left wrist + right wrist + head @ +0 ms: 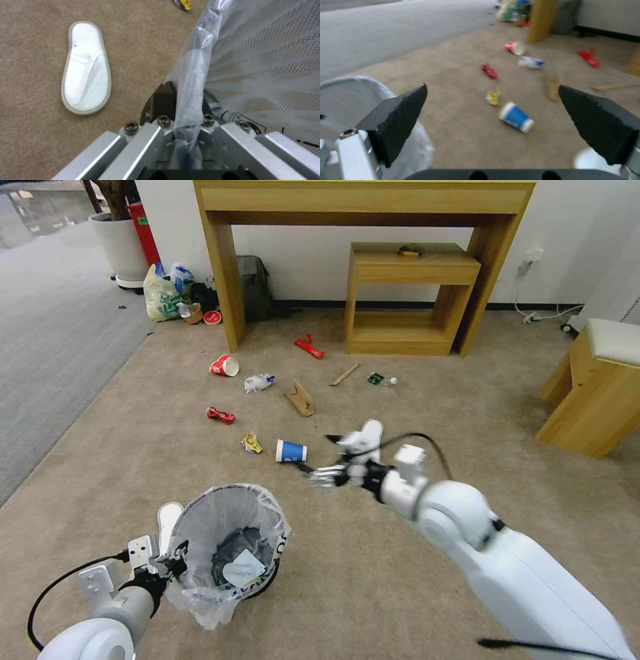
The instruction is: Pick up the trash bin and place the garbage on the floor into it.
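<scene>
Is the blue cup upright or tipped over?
Tipped: the blue cup lies on its side on the carpet, white rim facing away from the right gripper.

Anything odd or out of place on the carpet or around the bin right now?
Litter is strewn over the floor: a blue cup tipped on its side, a crushed can, and one slipper beside the trash bin. The left gripper pinches the bin's rim through its bag.

Left gripper (175,560) clamped; right gripper (327,463) (outstretched) spread.
</scene>
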You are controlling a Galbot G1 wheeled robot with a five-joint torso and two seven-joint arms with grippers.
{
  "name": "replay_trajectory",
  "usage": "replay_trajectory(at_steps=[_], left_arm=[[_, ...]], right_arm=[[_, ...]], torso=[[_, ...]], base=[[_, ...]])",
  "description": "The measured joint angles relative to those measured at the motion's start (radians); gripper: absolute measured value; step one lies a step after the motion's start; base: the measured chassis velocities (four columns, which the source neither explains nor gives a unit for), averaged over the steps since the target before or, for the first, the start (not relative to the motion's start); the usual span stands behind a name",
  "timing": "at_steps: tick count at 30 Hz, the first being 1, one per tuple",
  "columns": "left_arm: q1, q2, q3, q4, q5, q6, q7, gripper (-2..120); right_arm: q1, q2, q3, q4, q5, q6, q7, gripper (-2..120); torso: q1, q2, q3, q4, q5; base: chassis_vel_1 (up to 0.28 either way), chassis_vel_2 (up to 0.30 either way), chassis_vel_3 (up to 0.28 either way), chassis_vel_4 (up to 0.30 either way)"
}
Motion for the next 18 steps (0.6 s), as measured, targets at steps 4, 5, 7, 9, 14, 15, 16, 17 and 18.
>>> replay_trajectory(at_steps=[4,5,7,9,14,15,16,17,18], left_arm=[[0.003,-0.001,0.0,0.001,0.0,0.0,0.003,0],[0.003,-0.001,0.0,0.001,0.0,0.0,0.003,0],[0.005,-0.003,-0.001,0.002,0.001,0.0,0.004,0],[0.006,-0.003,-0.001,0.002,0.002,0.0,0.006,0],[0.013,-0.002,-0.005,-0.002,0.002,0.0,0.01,0],[0.017,0.001,-0.009,-0.007,0.001,0.0,0.014,0],[0.02,0.004,-0.01,-0.009,0.001,0.0,0.016,0],[0.02,0.004,-0.01,-0.009,0.001,0.0,0.016,0],[0.021,0.004,-0.011,-0.009,0.0,0.0,0.017,0]], right_arm=[[-0.14,0.0,0.119,0.047,-0.044,0.033,0.008,100],[-0.14,0.0,0.119,0.047,-0.044,0.033,0.008,100],[-0.225,0.01,0.168,0.066,-0.081,0.069,0.034,100],[-0.272,0.02,0.19,0.074,-0.103,0.092,0.053,100],[-0.403,0.085,0.258,0.092,-0.22,0.166,0.09,100],[-0.445,0.113,0.276,0.098,-0.265,0.196,0.098,100],[-0.476,0.139,0.289,0.102,-0.3,0.222,0.104,100],[-0.476,0.139,0.289,0.102,-0.3,0.222,0.104,100],[-0.488,0.151,0.294,0.103,-0.312,0.232,0.107,100]], torso=[[0.0,0.0,0.0,0.0001,-0.0002],[0.0,0.0,0.0,0.0001,-0.0002],[0.0,0.0,0.0,0.0001,-0.0003],[0.0,0.0,0.0,0.0,-0.0002],[0.0,0.0,0.0,0.0003,-0.0003],[0.0,0.0,0.0,0.0001,-0.0002],[0.0,0.0,0.0,0.0001,-0.0003],[0.0,0.0,0.0,0.0001,-0.0003],[0.0,0.0,0.0,0.0,-0.0003]], base=[[0.0,0.0,0.0,0.0],[0.0,0.0,0.0,0.0],[0.0,0.0,0.0,0.0],[0.0,0.0,0.0,0.0],[0.0,0.0,0.0,0.0],[0.0,0.0,0.0,0.0],[0.0,0.0,0.0,0.0],[0.0,0.0,0.0,0.0],[0.0,0.0,0.0,0.0]])
